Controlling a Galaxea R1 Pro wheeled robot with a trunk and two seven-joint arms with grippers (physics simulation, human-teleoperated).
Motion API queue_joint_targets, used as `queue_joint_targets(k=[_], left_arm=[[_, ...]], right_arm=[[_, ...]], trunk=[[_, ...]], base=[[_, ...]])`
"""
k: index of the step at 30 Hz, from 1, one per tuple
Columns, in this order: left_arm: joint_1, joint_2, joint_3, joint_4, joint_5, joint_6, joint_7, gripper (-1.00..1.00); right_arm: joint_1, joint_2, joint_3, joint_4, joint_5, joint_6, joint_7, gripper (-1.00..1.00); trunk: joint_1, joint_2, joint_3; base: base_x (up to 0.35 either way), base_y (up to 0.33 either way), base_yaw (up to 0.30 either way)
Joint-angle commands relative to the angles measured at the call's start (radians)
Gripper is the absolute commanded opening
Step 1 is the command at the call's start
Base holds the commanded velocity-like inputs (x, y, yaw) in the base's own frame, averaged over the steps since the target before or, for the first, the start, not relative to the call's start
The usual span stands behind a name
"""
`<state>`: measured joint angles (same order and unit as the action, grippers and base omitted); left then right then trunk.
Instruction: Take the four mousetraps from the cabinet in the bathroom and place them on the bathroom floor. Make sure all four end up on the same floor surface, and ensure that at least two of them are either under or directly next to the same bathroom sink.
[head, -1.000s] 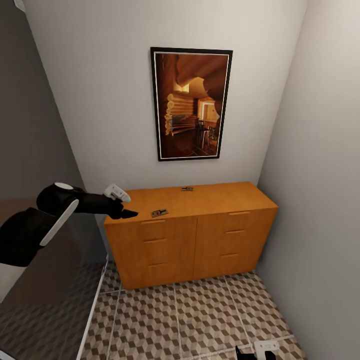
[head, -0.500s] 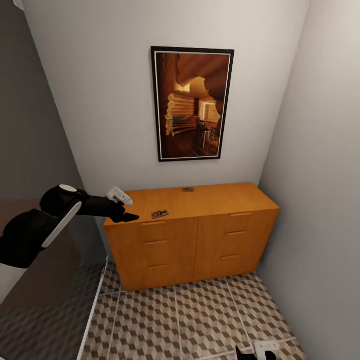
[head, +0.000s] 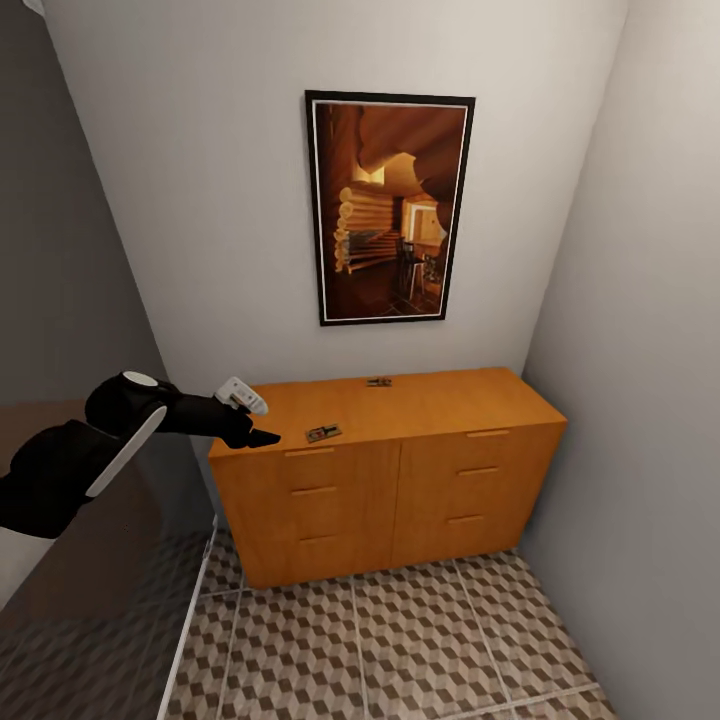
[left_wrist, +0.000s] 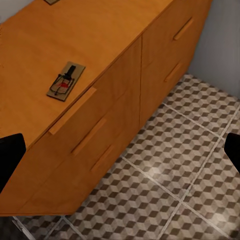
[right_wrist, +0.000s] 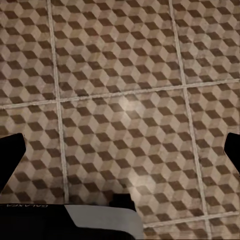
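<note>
The left end effector hangs in the air above and in front of the cabinet's left part, well short of it, its dark fingers pointing toward the nearer mousetrap, which lies flat on the top still well away from the fingertips and close to the front edge, not touched by them; in the left wrist view the same mousetrap sits ahead of the end effector, between and beyond the two dark fingertips that show at opposite edges of that picture, so the fingers are spread wide with nothing between them. A second mousetrap rests farther from the left end effector, at the back edge of the cabinet top against the wall, below a framed picture of a log cabin interior. The cabinet fills the end of a narrow alcove, its drawer fronts with slim bar handles facing the robot, and the bathroom floor of cube-patterned tiles runs below and in front of it. The right end effector looks straight down at the same tiled bathroom floor, with its dark fingertips at opposite edges of the right wrist view, spread apart and holding nothing, and only tile and pale grout lines lying beneath it
</note>
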<state>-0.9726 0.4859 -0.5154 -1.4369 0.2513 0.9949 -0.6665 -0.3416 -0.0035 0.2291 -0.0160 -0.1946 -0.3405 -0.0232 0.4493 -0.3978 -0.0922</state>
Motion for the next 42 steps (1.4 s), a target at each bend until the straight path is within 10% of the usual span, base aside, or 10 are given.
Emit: queue_joint_targets(k=[1,42], left_arm=[[-0.002,0.001,-0.001,0.000,0.002,0.005,-0.001,1.00],[-0.002,-0.001,-0.084,0.005,0.002,0.003,0.000,1.00]], right_arm=[[0.005,0.001,0.009,0.000,-0.008,0.000,-0.002,1.00],[0.058,0.035,0.009,0.000,-0.012,0.068,-0.003,1.00]], trunk=[[0.001,-0.002,-0.002],[0.001,-0.002,-0.002]], base=[[0.005,0.002,0.000],[0.185,0.000,0.000]])
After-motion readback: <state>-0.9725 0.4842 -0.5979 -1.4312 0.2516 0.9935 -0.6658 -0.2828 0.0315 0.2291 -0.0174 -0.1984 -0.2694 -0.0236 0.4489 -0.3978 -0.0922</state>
